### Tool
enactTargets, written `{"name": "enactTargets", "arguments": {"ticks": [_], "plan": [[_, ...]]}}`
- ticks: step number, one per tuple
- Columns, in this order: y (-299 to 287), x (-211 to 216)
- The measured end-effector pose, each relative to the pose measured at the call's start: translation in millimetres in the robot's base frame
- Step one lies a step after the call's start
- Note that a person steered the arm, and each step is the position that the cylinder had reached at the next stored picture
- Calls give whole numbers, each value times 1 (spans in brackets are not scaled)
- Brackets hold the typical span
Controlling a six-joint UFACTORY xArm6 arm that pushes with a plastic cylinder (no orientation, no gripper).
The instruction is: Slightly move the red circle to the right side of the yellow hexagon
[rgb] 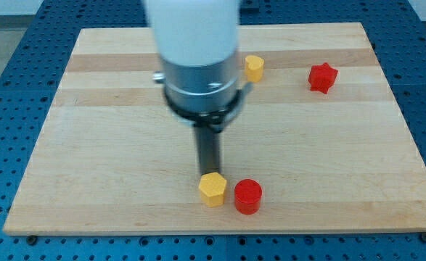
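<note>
Since the red circle (247, 196) already sat just right of the yellow hexagon (213, 189), the pincerless rod's tip (210, 175), behind the hexagon, needed only a gentle nudge.

Setting: a robotics lab or test bench is indicated.
Base surface: a blue perforated breadboard plate (416, 87), drilled with a regular grid of mounting holes, is seen around all sides of the counter.
Counter: a pale wooden board (329, 159) of glued strips is laid flat on that plate as a work surface.
Equipment: a white and grey robot arm (198, 65) with a metal collar is seen above the board, ending in a dark rod.
Test pieces: small moulded plastic blocks in plain yellow and red are scattered on the wood, as used in pushing trials.
Background: pale and grey patches are seen at the view's top left, a pale strip at the top right corner and a red patch at the right edge; nothing more can be told.
</note>
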State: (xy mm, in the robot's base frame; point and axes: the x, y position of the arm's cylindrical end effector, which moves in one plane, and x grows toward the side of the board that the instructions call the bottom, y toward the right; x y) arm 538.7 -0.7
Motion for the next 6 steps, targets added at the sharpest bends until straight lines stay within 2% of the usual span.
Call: {"name": "enactTargets", "arguments": {"ticks": [2, 3, 4, 6], "plan": [[141, 15], [142, 49], [117, 72], [60, 73]]}}
